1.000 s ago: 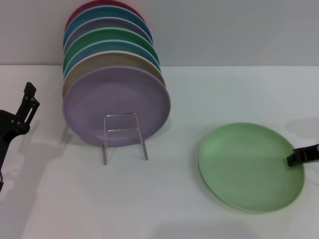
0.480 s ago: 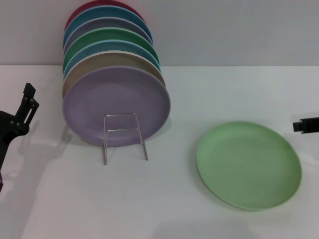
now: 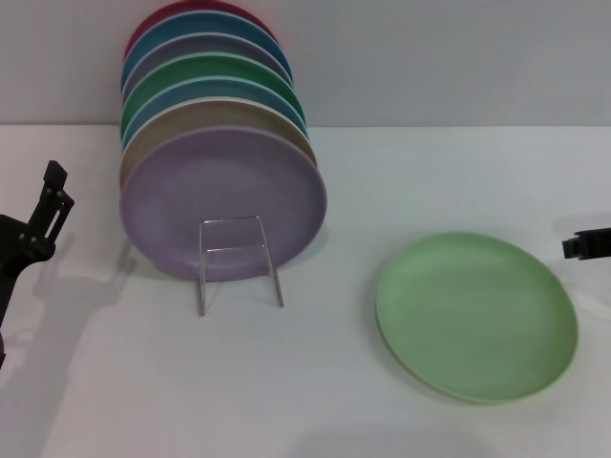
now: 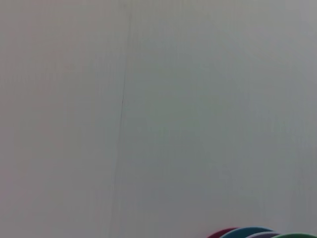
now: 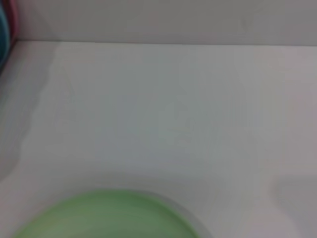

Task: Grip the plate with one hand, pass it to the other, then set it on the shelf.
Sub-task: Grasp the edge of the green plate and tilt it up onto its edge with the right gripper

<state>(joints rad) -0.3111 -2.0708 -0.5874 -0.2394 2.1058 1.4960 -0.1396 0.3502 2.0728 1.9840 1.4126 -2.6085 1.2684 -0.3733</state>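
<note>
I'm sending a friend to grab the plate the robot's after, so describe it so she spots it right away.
On the white table, right of the stack of coloured plates leaning in the wire rack, one light green plate lies flat. It is the only plate lying alone, paler than the stack's darker green one.

The white counter [image 3: 315, 382] is occupied by the plate [image 3: 476, 316], lying flat, and the shelf [image 3: 239, 262] loaded with upright plates [image 3: 221, 191].

Flat plates on the white table [image 3: 286, 382]: you have one, the light pastel-green round matte plate [image 3: 475, 316].
Standing plates: you can count seven in the upright row of coloured round plates [image 3: 215, 143], the lilac plate [image 3: 221, 202] foremost.
Racks: one thin silver wire plate rack [image 3: 239, 261].
Hands: two, the left black hand [image 3: 48, 205] and the right black hand [image 3: 587, 245].
</note>
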